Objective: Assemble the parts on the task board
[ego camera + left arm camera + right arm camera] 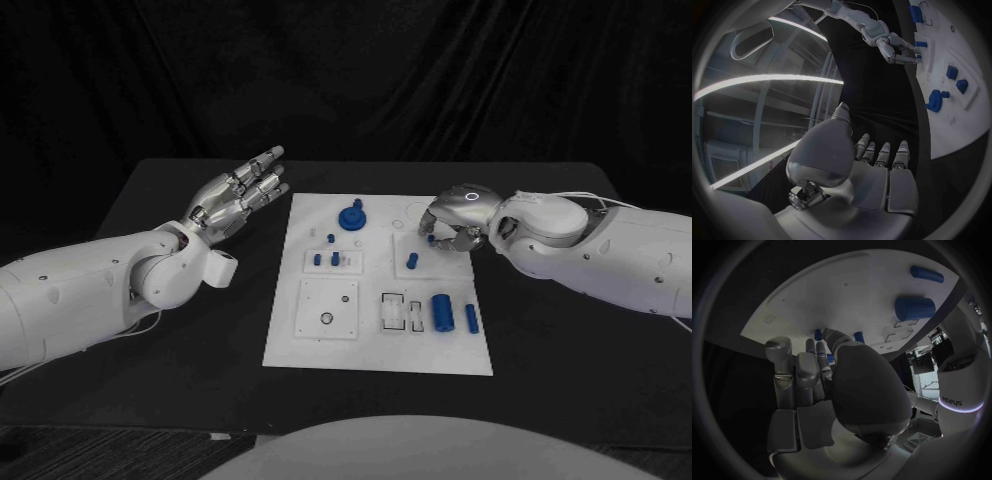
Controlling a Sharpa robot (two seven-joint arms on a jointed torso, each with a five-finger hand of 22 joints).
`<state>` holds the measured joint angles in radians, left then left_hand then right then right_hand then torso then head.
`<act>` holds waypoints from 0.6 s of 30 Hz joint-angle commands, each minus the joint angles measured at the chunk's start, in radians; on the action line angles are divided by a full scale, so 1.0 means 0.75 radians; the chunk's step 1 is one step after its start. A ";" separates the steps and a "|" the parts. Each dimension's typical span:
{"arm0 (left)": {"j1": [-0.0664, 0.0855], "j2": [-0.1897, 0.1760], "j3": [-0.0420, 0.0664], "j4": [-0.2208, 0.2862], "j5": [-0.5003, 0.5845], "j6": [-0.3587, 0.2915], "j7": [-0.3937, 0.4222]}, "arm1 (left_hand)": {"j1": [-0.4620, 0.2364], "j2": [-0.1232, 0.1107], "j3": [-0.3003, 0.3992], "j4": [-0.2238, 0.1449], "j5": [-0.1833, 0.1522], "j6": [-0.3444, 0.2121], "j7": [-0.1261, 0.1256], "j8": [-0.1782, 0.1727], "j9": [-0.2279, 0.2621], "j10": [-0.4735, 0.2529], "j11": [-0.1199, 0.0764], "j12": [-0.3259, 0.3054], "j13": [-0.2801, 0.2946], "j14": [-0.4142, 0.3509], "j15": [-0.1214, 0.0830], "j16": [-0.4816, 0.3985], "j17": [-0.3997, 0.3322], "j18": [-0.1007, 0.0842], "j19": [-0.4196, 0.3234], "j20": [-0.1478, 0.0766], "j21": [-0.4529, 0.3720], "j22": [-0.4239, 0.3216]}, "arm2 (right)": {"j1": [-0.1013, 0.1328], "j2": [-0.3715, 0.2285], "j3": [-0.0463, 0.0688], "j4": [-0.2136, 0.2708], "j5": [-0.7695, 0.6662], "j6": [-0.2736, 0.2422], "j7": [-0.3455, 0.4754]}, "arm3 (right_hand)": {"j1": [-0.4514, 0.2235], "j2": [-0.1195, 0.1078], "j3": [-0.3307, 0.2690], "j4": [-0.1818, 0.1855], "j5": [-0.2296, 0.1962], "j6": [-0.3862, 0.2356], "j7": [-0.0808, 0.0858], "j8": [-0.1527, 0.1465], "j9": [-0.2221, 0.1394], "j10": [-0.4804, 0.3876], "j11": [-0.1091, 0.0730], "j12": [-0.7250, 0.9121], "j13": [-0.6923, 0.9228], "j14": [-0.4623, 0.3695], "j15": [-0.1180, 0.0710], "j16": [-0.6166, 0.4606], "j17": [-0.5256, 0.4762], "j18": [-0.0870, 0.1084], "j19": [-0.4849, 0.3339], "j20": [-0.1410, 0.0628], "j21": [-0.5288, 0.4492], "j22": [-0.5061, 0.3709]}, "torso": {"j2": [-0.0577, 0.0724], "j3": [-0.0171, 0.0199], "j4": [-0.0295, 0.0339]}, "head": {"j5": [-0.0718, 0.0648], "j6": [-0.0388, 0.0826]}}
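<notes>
Head view: right hand (454, 222) curled over the task board (378, 345), grip unclear; left hand (238, 195) hovered spread, seating likely next.

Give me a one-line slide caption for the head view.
Right hand reaches over the white task board and its blue parts; left hand hovers open beside it.

White task board (378, 350) lying flat mid-table; blue parts on it (large knob (352, 215) at 12 o'clock, cylinder on its side toward 4 o'clock).
</notes>
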<state>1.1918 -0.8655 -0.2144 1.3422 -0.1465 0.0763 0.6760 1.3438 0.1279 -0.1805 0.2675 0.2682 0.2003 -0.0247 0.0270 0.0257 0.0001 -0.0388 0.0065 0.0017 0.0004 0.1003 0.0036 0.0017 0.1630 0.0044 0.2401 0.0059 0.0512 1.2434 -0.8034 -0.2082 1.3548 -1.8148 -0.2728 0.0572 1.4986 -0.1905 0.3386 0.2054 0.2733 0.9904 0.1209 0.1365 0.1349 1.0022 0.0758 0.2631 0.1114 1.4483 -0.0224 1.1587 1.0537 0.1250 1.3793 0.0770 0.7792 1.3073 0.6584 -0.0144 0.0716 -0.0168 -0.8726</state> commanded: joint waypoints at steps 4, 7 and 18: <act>-0.002 0.006 0.001 0.002 0.013 0.029 0.117 | 0.030 0.011 -0.016 -0.011 0.026 0.009 0.013 0.001 0.003 0.000 0.016 -0.009 -0.002 -0.001 0.019 -0.005 -0.002 0.024 0.005 0.021 0.006 0.019 | -0.011 0.006 0.001 -0.024 -0.013 -0.019 0.006 | -0.008 0.009 0.031 -0.017 0.012 0.037 0.000 0.018 0.013 0.043 -0.003 -0.006 -0.006 0.006 0.003 0.005 -0.003 0.003 0.007 0.005 0.000 0.094 | -0.001 -0.0015 -0.0005 | 0.005 0.000; -0.003 0.009 0.001 0.000 0.013 0.032 0.111 | 0.046 0.021 -0.019 -0.020 0.045 0.021 0.026 0.003 0.005 0.000 0.019 -0.009 -0.002 -0.001 0.024 -0.005 -0.002 0.024 0.007 0.026 0.007 0.024 | -0.013 0.006 0.001 -0.028 -0.013 -0.045 0.019 | -0.006 0.016 0.047 -0.031 0.010 0.076 -0.005 0.036 0.030 0.089 -0.010 0.002 -0.007 0.006 0.005 0.009 -0.001 0.002 0.008 0.007 0.004 0.099 | -0.001 -0.0020 -0.0008 | 0.005 0.000; -0.008 0.018 0.001 -0.014 0.012 0.031 0.097 | 0.073 0.047 -0.029 -0.041 0.074 0.059 0.047 0.009 0.009 0.028 0.046 0.003 0.008 0.007 0.035 0.002 0.002 0.024 0.015 0.036 0.011 0.041 | -0.015 0.000 0.001 -0.026 0.029 -0.176 0.084 | 0.008 0.045 0.062 -0.096 -0.034 0.209 -0.026 0.105 0.102 0.259 -0.049 0.019 -0.003 0.012 -0.020 0.013 0.001 -0.003 0.021 -0.012 0.046 0.126 | -0.002 -0.0027 -0.0009 | 0.008 0.000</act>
<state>1.1878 -0.8544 -0.2144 1.3320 -0.1452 0.0880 0.6766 1.3879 0.1619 -0.2035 0.2445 0.3178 0.2395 0.0134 0.0282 0.0313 0.0190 -0.0058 0.0065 0.0039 0.0044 0.1187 0.0036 0.0013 0.1628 0.0156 0.2584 0.0097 0.0815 1.2343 -0.8023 -0.2087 1.3341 -1.8082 -0.3335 0.0915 1.5070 -0.1716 0.3850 0.1391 0.2506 1.1402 0.0998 0.2123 0.1673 1.1919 0.0380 0.2812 0.1096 1.4559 -0.0300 1.1666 1.0564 0.1249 1.3902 0.0732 0.8098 1.3080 0.6573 -0.0160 0.0709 -0.0123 -0.8726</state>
